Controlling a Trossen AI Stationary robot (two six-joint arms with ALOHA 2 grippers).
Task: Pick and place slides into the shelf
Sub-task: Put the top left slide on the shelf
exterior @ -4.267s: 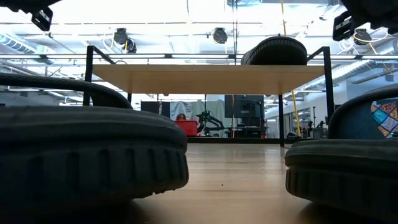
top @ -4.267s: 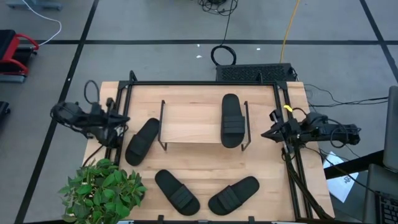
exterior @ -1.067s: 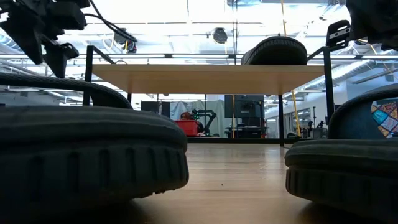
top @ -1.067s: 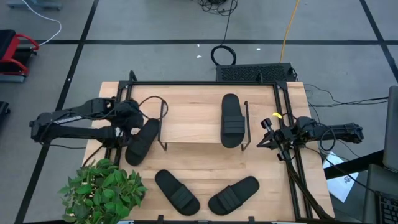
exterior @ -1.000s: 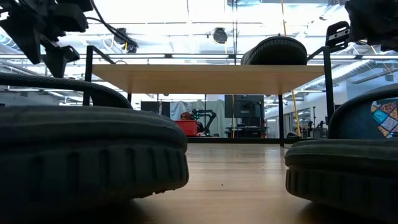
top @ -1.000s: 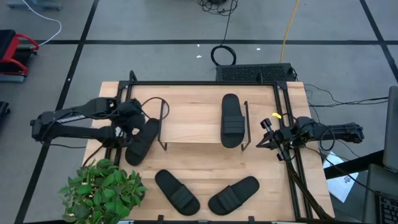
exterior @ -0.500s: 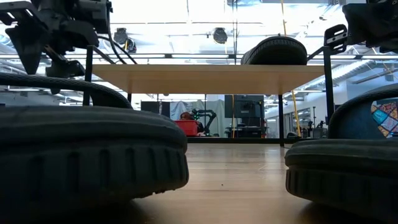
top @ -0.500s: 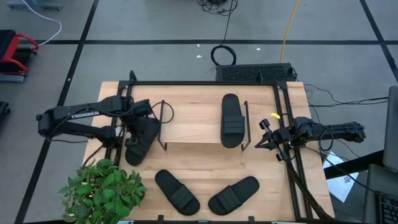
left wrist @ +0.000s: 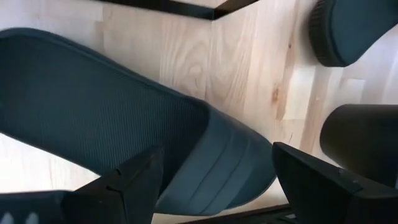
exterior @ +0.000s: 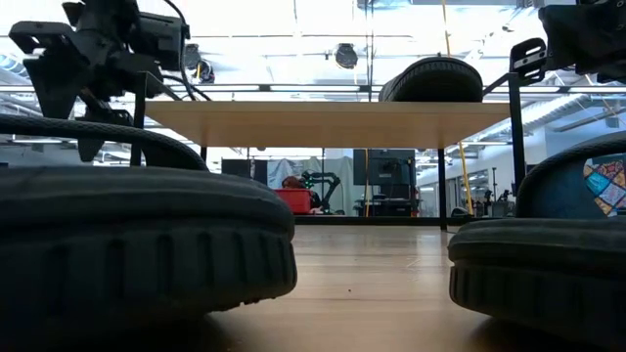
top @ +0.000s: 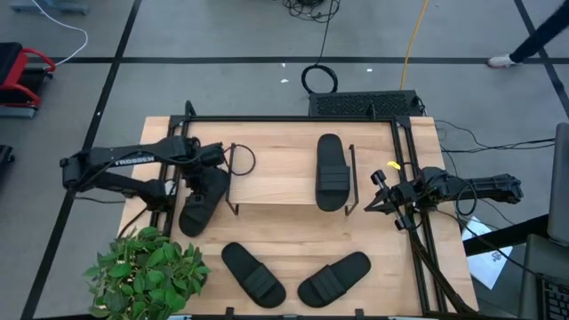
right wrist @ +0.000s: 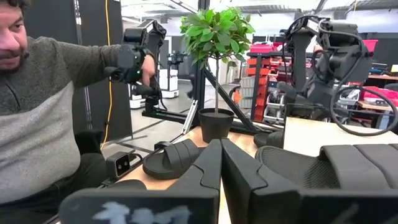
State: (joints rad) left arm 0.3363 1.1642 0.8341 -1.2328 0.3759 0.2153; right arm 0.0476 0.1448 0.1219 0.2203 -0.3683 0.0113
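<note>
L gripper (left wrist: 214, 180) spread open over slide (top: 203, 200) lying left of shelf (top: 276, 178); R gripper (top: 384, 197) closed, idle at table edge; slide prob. light, soft, grippy—pinch strap.

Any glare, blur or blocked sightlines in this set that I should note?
Low view: bright ceiling lights wash out the top, and two near matte black slide sandals loom large and soft, blocking much of the table. Left wrist view: the sandal between the open left claw fingers fills the frame. High view: evenly lit, light wooden shelf clear.

One slide (top: 330, 172) on shelf (top: 276, 178) — three off.
</note>
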